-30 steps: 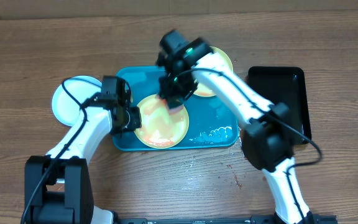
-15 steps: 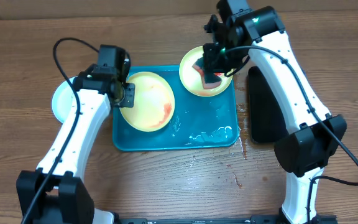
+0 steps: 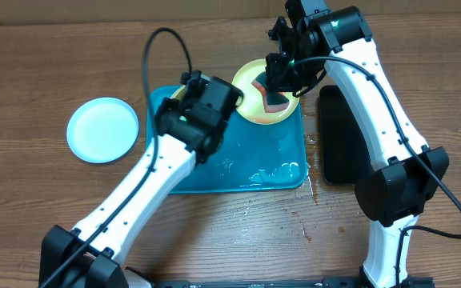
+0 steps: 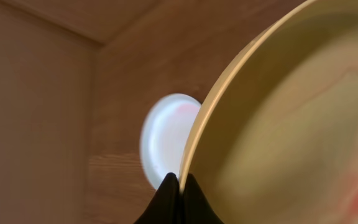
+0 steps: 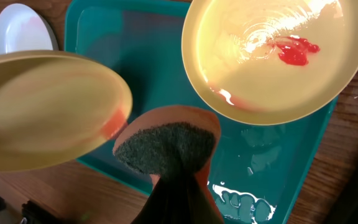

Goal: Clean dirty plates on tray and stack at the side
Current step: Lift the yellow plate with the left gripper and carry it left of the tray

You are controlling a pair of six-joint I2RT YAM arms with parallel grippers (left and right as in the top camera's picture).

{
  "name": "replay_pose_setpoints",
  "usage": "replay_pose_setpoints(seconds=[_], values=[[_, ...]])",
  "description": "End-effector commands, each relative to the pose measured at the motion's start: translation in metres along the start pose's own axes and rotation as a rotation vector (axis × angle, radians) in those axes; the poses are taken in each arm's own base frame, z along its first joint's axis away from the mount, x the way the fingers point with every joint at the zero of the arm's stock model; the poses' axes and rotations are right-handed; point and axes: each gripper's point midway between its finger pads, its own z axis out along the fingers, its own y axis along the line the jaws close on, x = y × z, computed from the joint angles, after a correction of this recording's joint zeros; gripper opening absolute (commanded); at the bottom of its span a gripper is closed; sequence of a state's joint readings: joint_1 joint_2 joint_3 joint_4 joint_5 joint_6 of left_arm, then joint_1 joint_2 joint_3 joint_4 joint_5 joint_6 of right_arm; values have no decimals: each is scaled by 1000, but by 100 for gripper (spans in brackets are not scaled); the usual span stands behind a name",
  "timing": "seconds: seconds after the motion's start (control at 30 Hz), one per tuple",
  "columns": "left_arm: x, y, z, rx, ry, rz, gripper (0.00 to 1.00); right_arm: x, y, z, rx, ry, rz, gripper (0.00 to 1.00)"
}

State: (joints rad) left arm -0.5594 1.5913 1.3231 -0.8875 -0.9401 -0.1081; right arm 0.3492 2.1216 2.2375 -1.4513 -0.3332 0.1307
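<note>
Both grippers pinch: left gripper (image 4: 180, 182) holds a cream plate (image 4: 278, 124) by its rim, white plate (image 3: 102, 130) well to its left; right gripper (image 5: 179, 183) holds a sponge (image 5: 165, 148).

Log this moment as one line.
left gripper: shut on rim of lifted cream plate | right gripper: shut on sponge, over sauced plate | white plate: on table beside tray

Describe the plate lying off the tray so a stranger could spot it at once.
Start at the big turquoise tray in the middle of the wooden table. On the bare wood to its left lies a single round plate. It is white with a pale blue rim, while the plate on the tray and the lifted plate are cream with red smears.
</note>
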Motion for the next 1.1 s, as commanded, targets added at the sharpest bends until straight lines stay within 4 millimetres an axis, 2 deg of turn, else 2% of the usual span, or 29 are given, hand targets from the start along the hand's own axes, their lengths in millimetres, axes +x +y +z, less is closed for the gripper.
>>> replay_pose_setpoints(seconds=[0.0, 0.13, 0.27, 0.7, 0.93, 1.07], values=[[-18, 47, -26, -249, -100, -112, 4, -3, 0, -4, 0, -17, -1, 4], [-24, 51, -42, -318, -150, -116, 4, -3, 0, -4, 1, -15, 0, 4], [-26, 51, -47, -333, -171, -134, 4, -3, -2, -4, 16, -17, 0, 4], [-26, 51, -46, -323, -171, -160, 4, -2, -2, -4, 16, -14, 2, 4], [-25, 40, -42, -258, -160, -172, 4, -1, -3, -4, 17, -10, 3, 4], [-21, 24, -32, -147, -123, -172, 4, 1, -3, -4, 19, -1, 6, 4]])
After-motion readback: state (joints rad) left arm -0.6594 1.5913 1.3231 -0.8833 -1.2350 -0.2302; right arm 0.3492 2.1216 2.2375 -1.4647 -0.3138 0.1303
